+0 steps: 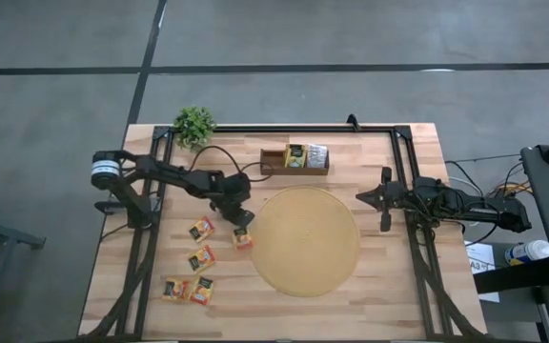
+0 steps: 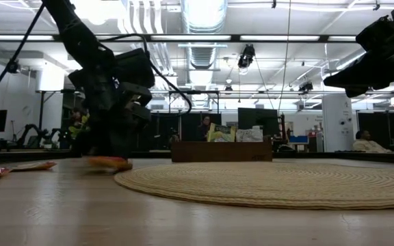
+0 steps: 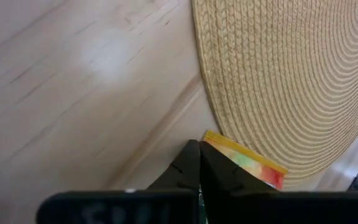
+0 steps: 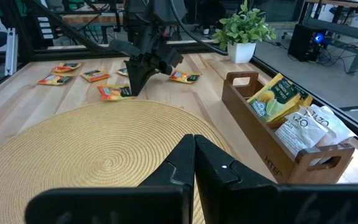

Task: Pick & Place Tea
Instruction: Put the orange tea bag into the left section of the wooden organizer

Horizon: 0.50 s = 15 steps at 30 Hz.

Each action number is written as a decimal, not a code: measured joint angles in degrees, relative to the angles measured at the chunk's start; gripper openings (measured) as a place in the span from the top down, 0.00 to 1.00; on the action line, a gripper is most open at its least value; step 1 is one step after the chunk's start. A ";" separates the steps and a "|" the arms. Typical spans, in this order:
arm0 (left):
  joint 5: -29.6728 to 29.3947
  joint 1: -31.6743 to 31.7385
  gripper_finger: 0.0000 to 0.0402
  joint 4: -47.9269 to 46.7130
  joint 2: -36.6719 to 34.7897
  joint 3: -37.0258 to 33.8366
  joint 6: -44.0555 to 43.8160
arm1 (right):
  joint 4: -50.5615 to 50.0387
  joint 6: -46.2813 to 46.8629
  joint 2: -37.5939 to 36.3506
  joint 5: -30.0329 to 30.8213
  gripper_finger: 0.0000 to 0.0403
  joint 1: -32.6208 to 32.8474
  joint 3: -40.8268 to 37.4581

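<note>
Six tea sachets (image 1: 202, 228) are lying loose on the left part of the wooden table (image 1: 389, 286), yellow-orange squares with darker labels, one of them (image 1: 243, 239) sitting just beside the left edge of the round woven mat (image 1: 306, 240). The left gripper (image 1: 240, 217) is reaching down onto that sachet, its jaws pressed together; in the left wrist view the sachet's (image 3: 247, 160) yellow and red corner is showing right at the fingertips, though whether the paper is pinched between them is not clear. The mat is filling the middle of the table, lying between the loose sachets and the right arm. Behind it a brown wooden tray (image 1: 294, 158) is standing near the far edge, holding a yellow-green sachet with a dark label (image 4: 272, 96) and a white one (image 4: 308, 129) upright in its slots. A small potted plant (image 1: 194, 124) is standing at the far left corner. The right gripper (image 1: 364, 197) is hovering above the mat's right edge, its jaws closed on nothing.
</note>
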 joint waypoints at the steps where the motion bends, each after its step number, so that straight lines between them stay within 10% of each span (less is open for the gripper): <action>1: -0.14 -0.04 0.99 -0.34 0.03 0.34 0.00 | 0.00 0.00 0.00 0.02 0.98 -0.02 0.00; 15: -5.22 -0.07 1.00 -11.37 -7.34 7.55 4.46 | 0.00 0.00 0.00 0.02 0.98 -0.01 0.00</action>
